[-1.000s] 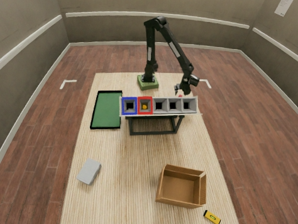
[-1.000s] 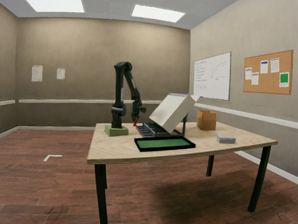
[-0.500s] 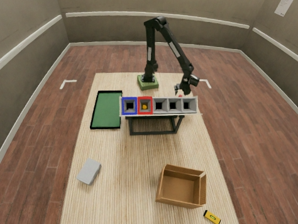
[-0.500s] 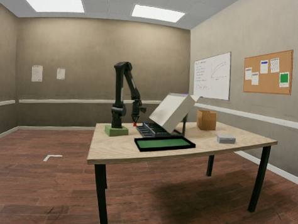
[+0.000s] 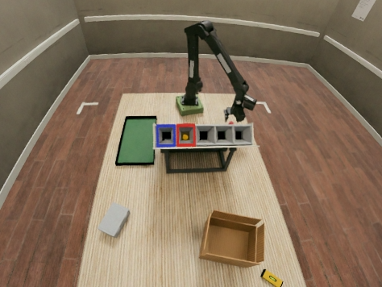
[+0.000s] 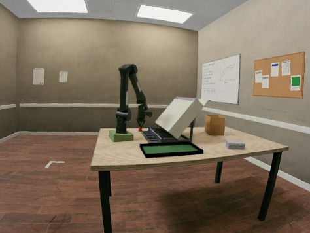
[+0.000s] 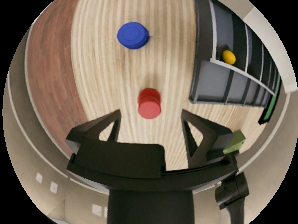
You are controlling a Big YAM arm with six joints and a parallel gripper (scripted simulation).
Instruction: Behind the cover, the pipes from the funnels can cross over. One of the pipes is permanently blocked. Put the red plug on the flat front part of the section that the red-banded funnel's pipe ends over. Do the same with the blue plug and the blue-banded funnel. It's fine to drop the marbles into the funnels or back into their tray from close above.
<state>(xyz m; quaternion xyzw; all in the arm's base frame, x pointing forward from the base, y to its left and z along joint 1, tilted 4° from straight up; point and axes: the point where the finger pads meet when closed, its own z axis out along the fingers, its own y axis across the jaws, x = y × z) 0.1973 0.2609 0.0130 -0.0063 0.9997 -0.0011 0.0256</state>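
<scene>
My gripper point(image 5: 234, 117) point(image 6: 140, 124) point(image 7: 151, 112) is open and hangs low over the table behind the right end of the funnel row. The red plug point(image 5: 230, 122) point(image 6: 140, 129) point(image 7: 149, 104) stands upright on the table just below it, between the fingers' line and not touched. The blue plug point(image 7: 132, 35) lies on the table a little further on. The blue-banded funnel point(image 5: 165, 135) and red-banded funnel point(image 5: 185, 135) are at the row's left end. A yellow spot point(image 5: 184, 136) shows in the red-banded one. A yellow marble point(image 7: 228, 56) rests in the dark sectioned tray point(image 7: 220, 83) point(image 6: 156, 134).
The slanted white cover point(image 6: 180, 116) rises over the sections. A green tray point(image 5: 135, 141) point(image 6: 170, 148) lies left of the funnels. A grey block point(image 5: 114, 219), an open cardboard box point(image 5: 258, 242) and a small yellow level point(image 5: 271, 277) lie toward the front. The arm's green base point(image 5: 188, 106) stands behind the funnels.
</scene>
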